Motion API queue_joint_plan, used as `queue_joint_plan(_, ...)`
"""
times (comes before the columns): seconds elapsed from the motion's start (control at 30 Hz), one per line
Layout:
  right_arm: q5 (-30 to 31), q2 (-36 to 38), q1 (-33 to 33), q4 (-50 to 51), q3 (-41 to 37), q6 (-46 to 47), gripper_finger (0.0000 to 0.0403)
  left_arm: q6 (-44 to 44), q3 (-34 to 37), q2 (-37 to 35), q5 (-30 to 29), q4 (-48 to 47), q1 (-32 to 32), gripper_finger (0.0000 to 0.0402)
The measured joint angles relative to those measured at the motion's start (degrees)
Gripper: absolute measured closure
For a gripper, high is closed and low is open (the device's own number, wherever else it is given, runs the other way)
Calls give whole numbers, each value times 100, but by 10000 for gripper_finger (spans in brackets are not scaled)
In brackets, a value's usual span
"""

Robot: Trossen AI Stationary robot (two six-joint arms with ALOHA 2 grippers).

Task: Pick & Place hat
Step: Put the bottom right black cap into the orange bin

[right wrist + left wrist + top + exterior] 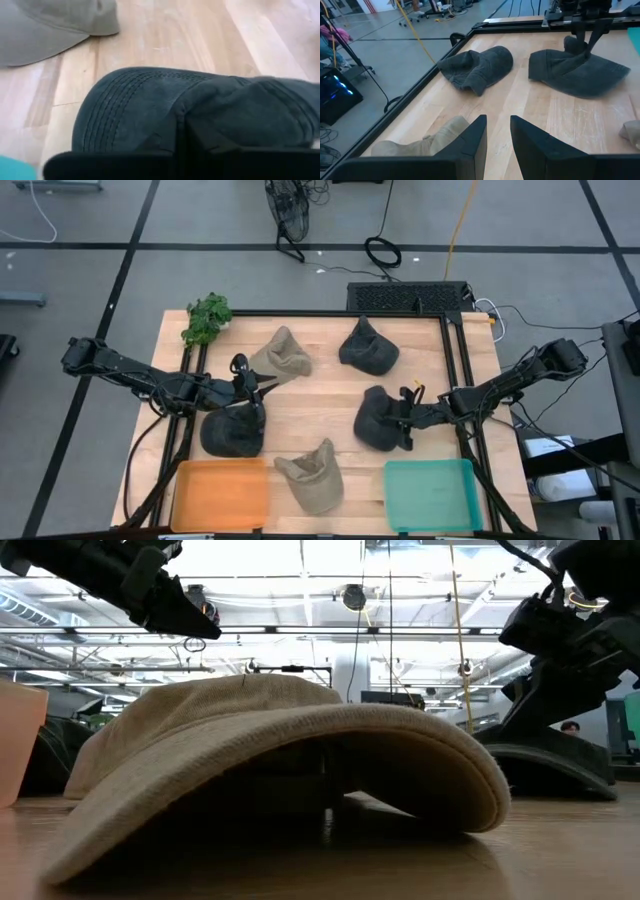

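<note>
Several hats lie on the wooden table. My right gripper (403, 420) is shut on a dark grey hat (378, 420) right of the table's middle, which also shows in the left wrist view (580, 70). My left gripper (497, 145) hovers open over the left half with nothing between its fingers. A tan hat (420, 145) lies just beyond it, and a second dark hat (232, 432) lies on its near side. Another tan hat (312, 475) lies on its brim at the near edge, filling the low view (280, 760). My right gripper pinches a raised fold of the dark grey hat's crown (185, 112) between its two fingers, just behind the stitched brim (125, 110). The fingers (587, 37) slant down onto it from the table's right side. The hat lies on the table, its crown pulled up into a peak.
A third dark hat (368, 348) lies at the far middle. An orange tray (222, 492) and a teal tray (430, 495) stand at the near edge. A green plant (207, 318) sits at the far left corner. A black frame (455, 360) borders the table.
</note>
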State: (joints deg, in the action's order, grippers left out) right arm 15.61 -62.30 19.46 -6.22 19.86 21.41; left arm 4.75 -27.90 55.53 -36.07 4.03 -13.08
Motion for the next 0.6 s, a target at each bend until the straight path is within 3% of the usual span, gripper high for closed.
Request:
queue_joint_plan(0.37,55,-2,1,-1575,57,-1324,400,-2,4,0,66,178,-2,304)
queue_joint_plan(0.6,88,-83,2,-2241,66,-1721,402,-291,4,205,1661,1507,-44,305)
